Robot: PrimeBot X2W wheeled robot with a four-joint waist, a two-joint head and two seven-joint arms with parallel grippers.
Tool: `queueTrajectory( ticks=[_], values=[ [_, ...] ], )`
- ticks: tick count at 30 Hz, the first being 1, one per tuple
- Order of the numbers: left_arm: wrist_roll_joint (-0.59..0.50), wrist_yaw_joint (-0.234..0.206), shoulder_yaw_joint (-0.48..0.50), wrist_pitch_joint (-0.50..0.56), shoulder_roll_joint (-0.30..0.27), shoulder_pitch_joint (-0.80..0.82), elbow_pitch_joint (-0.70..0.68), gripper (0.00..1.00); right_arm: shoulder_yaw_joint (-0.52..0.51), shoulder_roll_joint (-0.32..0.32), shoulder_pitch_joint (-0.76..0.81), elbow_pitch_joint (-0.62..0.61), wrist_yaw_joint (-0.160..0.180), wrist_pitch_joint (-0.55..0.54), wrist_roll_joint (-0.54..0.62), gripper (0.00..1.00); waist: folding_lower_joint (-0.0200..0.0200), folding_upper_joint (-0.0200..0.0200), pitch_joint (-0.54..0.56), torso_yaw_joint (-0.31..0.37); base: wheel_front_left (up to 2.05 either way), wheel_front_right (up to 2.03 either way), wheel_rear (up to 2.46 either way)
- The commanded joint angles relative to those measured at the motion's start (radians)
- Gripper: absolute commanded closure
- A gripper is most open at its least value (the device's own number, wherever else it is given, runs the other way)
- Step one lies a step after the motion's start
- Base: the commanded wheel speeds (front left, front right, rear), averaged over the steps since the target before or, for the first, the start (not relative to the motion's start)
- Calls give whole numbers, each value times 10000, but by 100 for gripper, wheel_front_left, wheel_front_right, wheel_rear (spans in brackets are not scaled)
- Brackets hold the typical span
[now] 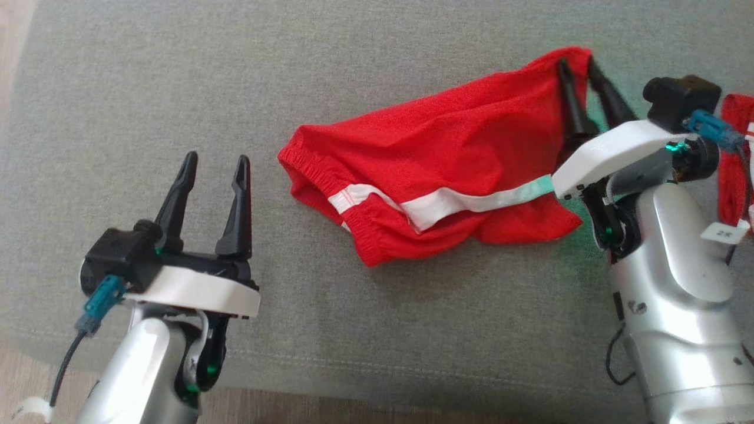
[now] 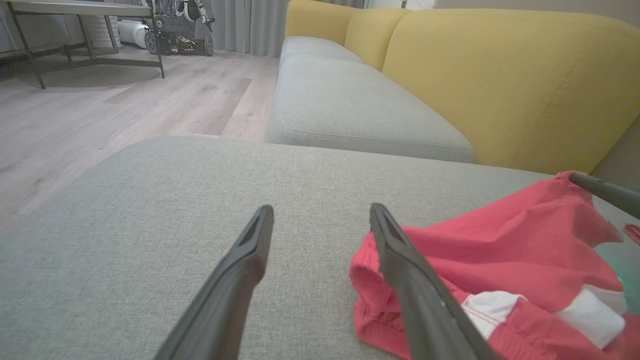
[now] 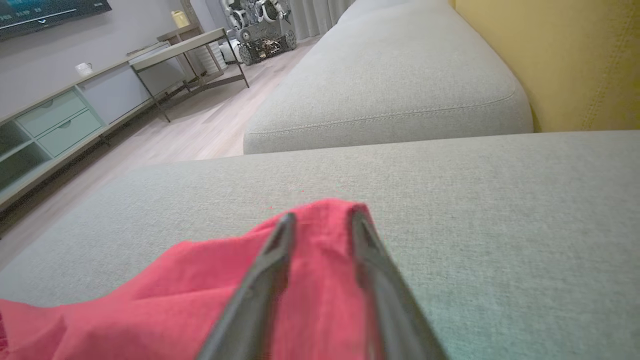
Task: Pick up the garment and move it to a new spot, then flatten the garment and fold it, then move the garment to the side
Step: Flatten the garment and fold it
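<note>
The red garment (image 1: 436, 165) lies crumpled on the grey cushion (image 1: 177, 70), running from the middle of the head view toward the upper right. It looks like a pair of shorts with a white stripe (image 1: 459, 200). I think it is light, soft and floppy, so it will sag and bunch up when I lift it. The stretchy waistband (image 1: 312, 171) at its left end looks thick and easy to pinch. A corner would be a good place too.

My left gripper (image 1: 216, 159) sits at the lower left, fingers wide apart and holding nothing. It is near the garment but not touching it. My right gripper (image 1: 577, 63) is at the upper right, at the garment's far corner. Its tips are a little apart, with red cloth humped up around them. I cannot tell if it pinches the cloth or just rests in it.

My right arm hides the garment's right edge. Another red thing (image 1: 733, 159) is cut off at the right border, and I cannot tell what it is.
</note>
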State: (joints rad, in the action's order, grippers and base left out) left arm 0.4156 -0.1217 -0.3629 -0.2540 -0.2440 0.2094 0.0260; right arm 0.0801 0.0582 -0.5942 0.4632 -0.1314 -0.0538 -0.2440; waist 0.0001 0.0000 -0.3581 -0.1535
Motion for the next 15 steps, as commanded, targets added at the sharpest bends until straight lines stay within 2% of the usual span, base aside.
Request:
queueTrajectory(
  ticks=[1, 7, 10, 15],
  values=[
    [-95, 67, 488, -78, -123, 289, -242, 0, 206, -33, -245, -247, 7, 244, 44, 0, -1, 0, 0, 40, 0, 0, 0],
    [-194, 126, 654, -78, -53, 110, -37, 0, 373, 137, 164, -547, 7, 1070, 327, 0, -1, 0, 267, 330, 0, 0, 0],
    [-215, 118, 730, -78, -84, -39, 21, 0, 202, 226, 672, -1333, 7, 1370, 697, 0, -1, 0, 484, 521, 0, 0, 0],
    [-213, 61, 781, -66, -187, -337, 130, 0, -54, 179, 1990, -2926, 7, 1134, 1338, 0, -1, 0, 947, 792, 0, 0, 0]
  ],
)
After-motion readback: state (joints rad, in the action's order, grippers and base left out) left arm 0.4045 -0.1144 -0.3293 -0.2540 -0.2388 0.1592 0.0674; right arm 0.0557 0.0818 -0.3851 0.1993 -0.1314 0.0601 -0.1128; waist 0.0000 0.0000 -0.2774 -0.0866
